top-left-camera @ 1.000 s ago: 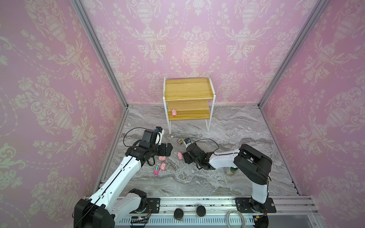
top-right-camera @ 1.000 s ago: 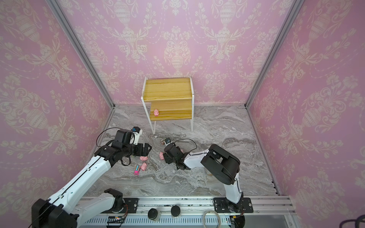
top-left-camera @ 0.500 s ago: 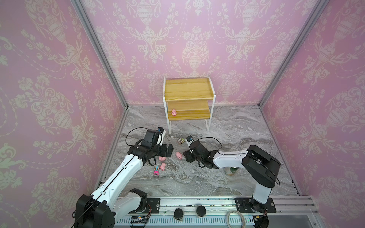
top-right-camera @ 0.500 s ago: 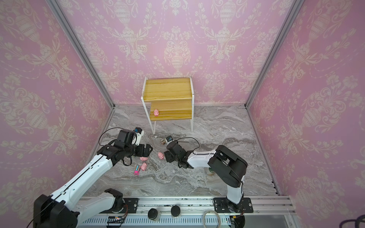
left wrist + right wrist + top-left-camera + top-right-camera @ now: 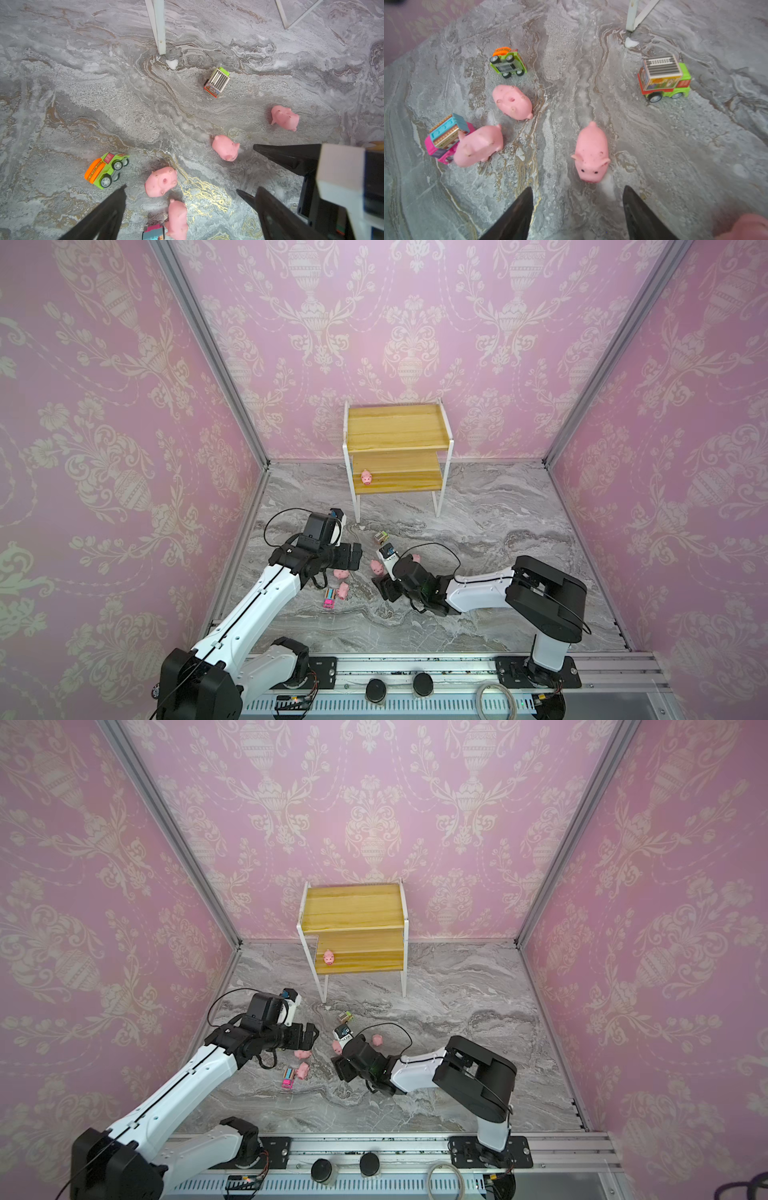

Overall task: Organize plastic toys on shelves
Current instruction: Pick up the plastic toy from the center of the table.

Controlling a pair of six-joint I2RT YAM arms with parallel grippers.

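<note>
Finding: shelf pig stands on the lower board of the shelves at the far wall. The other pigs and the trucks lie on the marble floor, near and left of centre.

Treat the pigs as light, rounded and probably slippery; pinch across the flanks.

Your right gripper sits low, spread and empty, pointing at the upright pig just ahead. Your left gripper hangs wide apart, empty, above an overturned pig.

Left gripper spread wide, right gripper spread, only the right low
</note>
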